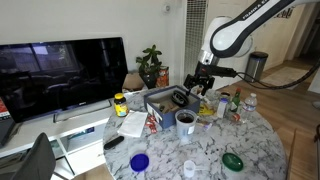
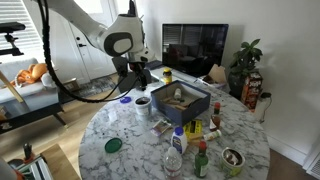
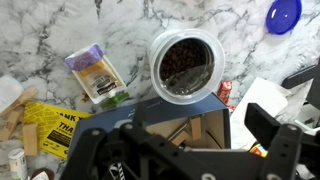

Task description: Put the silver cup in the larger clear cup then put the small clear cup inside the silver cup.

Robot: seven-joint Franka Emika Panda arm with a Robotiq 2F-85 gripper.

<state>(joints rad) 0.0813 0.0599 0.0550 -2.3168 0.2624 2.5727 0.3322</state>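
Note:
The larger clear cup (image 3: 155,52) stands upright on the marble table, seen from above in the wrist view, with a whitish translucent rim. A dark reddish-brown round inside it is a fill of small beans. The cup also shows in both exterior views (image 1: 185,121) (image 2: 143,103). My gripper (image 3: 180,140) is open and empty. It hangs above the table, over the cup next to the blue box.
An open dark blue box (image 3: 200,112) with wooden pieces stands right beside the cup. A snack packet (image 3: 97,72), a yellow packet (image 3: 50,125), a blue lid (image 3: 283,14) and a red wrapper (image 3: 224,92) lie around. Bottles and a green lid (image 1: 232,160) stand nearer the table edge.

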